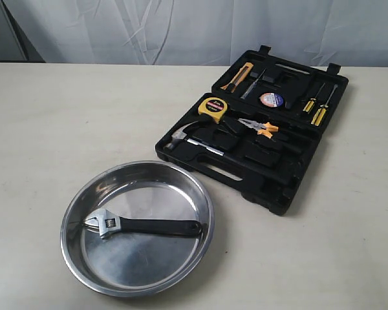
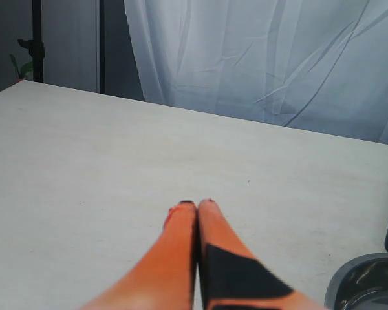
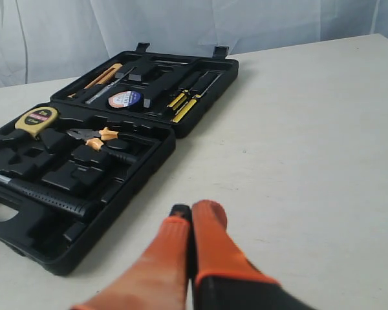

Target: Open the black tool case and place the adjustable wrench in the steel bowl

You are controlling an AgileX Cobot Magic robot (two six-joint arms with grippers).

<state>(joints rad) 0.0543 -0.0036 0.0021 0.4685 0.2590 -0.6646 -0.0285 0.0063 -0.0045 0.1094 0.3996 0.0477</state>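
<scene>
The black tool case (image 1: 291,187) lies open and flat on the table at the right, also in the right wrist view as the black tool case (image 3: 149,161). The adjustable wrench (image 1: 142,225) lies inside the steel bowl (image 1: 103,271), silver head to the left, black handle to the right. An edge of the steel bowl (image 2: 365,284) shows in the left wrist view. My left gripper (image 2: 197,203) is shut on nothing above bare table. My right gripper (image 3: 195,208) is shut and empty, high above the table, short of the case. Neither gripper shows in the exterior view.
Inside the case sit a yellow tape measure (image 1: 213,108), a claw hammer (image 1: 187,139), orange-handled pliers (image 1: 262,127), yellow screwdrivers (image 1: 315,106) and a tape roll (image 1: 271,99). A white curtain (image 1: 200,29) hangs behind the table. The table (image 1: 52,129) spreads bare to the left.
</scene>
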